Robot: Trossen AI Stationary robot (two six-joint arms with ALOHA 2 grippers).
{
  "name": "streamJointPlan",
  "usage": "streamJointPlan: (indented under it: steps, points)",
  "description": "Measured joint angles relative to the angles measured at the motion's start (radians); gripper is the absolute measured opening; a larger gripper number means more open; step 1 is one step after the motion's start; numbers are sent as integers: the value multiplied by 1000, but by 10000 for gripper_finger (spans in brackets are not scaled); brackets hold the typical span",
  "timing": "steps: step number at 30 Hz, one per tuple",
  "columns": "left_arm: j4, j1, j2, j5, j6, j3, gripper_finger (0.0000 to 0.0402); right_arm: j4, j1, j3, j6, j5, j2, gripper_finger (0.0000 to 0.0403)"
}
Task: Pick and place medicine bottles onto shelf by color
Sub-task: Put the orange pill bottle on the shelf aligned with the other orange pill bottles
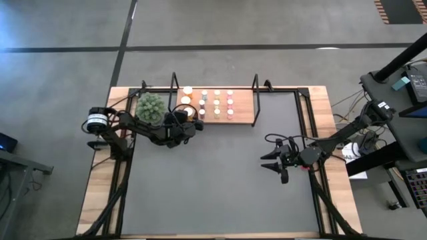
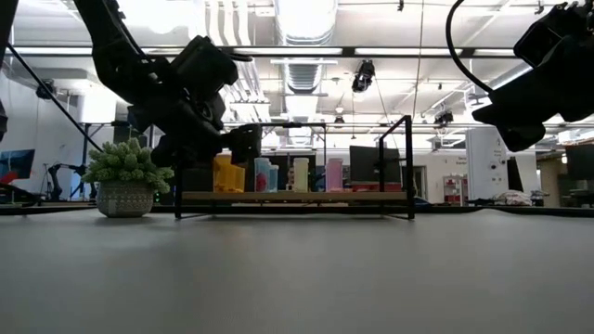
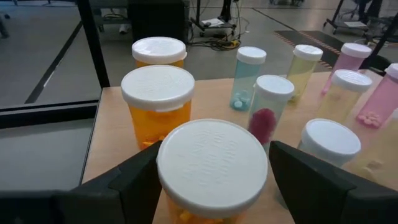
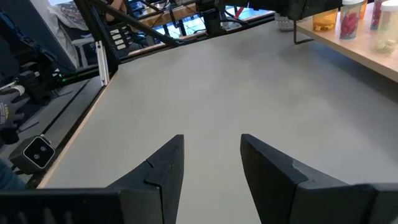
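The shelf, a light wooden board with black wire frames, lies at the table's far side. On it stand several medicine bottles with white caps: two wide orange ones, then blue, yellow-green, pink and whitish ones. A third wide orange bottle stands at the shelf's near left corner. My left gripper is open, with one finger on either side of this bottle's cap, and I see no touch. My right gripper hangs open over the mat at the right with nothing between its fingers.
A green spiky plant in a pot stands just left of the shelf, beside my left arm. The shelf's wire frames rise at both of its ends. The dark grey mat lies bare between the arms.
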Motion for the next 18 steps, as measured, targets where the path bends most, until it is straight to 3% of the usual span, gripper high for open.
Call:
streamJointPlan:
  steps: [18]
  points:
    - [-38,-37,-1,-2,33,16,268,0,0,0,0,0,0,148]
